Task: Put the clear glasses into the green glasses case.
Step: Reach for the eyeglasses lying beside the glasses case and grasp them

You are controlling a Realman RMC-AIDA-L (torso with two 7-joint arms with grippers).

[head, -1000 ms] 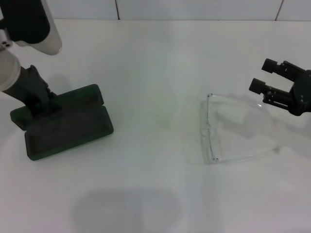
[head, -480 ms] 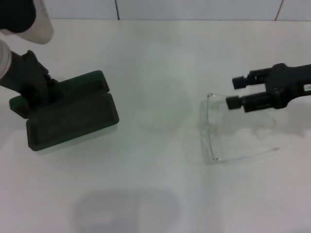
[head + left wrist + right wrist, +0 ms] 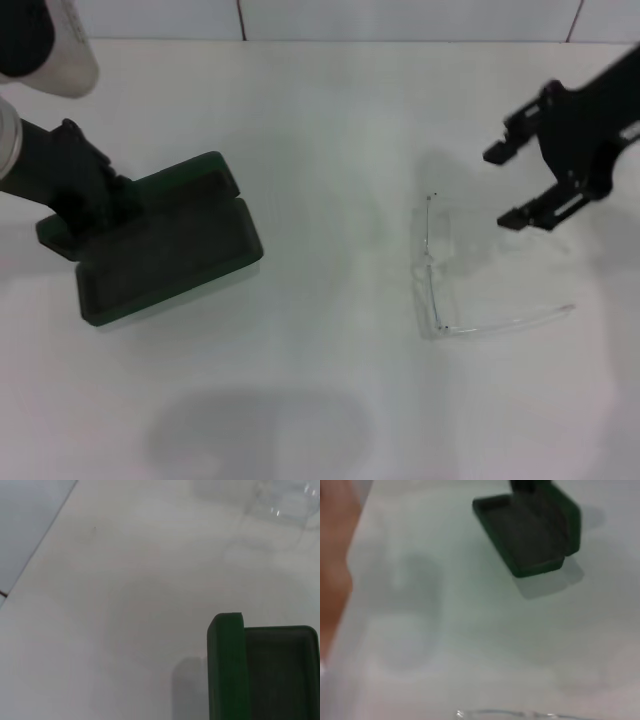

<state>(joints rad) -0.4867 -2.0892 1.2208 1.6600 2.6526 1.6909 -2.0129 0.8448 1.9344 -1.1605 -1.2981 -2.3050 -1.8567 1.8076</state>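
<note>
The green glasses case (image 3: 170, 250) is open at the left of the head view, dark lining up, with a shadow under its near edge. My left gripper (image 3: 92, 197) holds it at its far left end. The case also shows in the left wrist view (image 3: 262, 672) and the right wrist view (image 3: 532, 535). The clear glasses (image 3: 431, 272) lie on the table at the right, arms unfolded and pointing right. A faint edge of the glasses (image 3: 520, 713) shows in the right wrist view. My right gripper (image 3: 503, 186) hovers open over their far arm, holding nothing.
The white table (image 3: 320, 130) runs back to a tiled wall (image 3: 400, 18). A broad stretch of bare tabletop separates case and glasses. A soft grey shadow (image 3: 255, 430) lies on the near table.
My left gripper has carried the case to the right, toward the middle. My right gripper has swung from beside the glasses to over their far arm, its fingers now slightly closer together.
</note>
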